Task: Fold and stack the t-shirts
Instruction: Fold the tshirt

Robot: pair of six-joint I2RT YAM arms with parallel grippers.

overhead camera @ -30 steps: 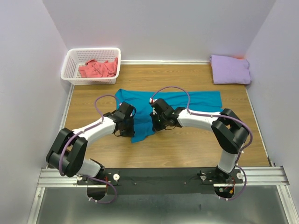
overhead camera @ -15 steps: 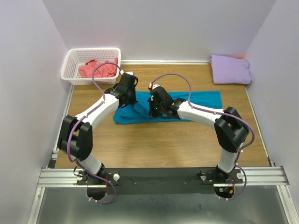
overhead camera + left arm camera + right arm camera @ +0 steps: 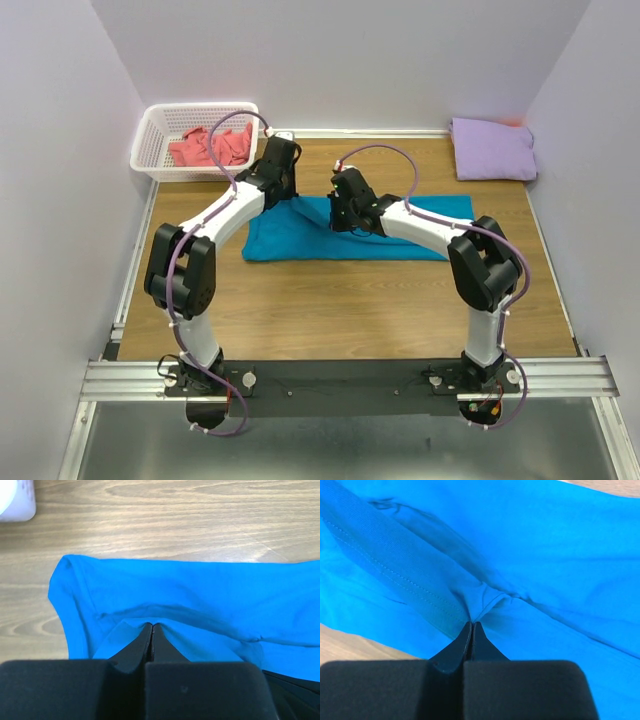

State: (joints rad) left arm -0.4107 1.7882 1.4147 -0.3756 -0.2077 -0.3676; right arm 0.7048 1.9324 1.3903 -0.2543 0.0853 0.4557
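The teal-blue t-shirt [image 3: 400,230] lies folded lengthwise as a long band across the middle of the table. My left gripper [image 3: 285,190] is shut on the shirt's edge at its far left part; in the left wrist view [image 3: 152,625] the cloth [image 3: 200,595] puckers at the tips. My right gripper [image 3: 342,212] is shut on the same shirt's cloth midway between its far and near edges; the right wrist view [image 3: 471,623] shows the hem [image 3: 395,570] pinched. The pale lavender t-shirt [image 3: 492,148] lies folded at the far right corner. The coral-pink t-shirt [image 3: 208,147] lies crumpled in the basket.
The white lattice basket [image 3: 150,140] stands at the far left corner, close to my left arm. Walls close the table on three sides. Bare wood [image 3: 350,300] lies between the shirt and the arm bases.
Both grippers have carried the shirt's held cloth away from the bases, the right one still short of the far edge, folding the shirt in half into a band.
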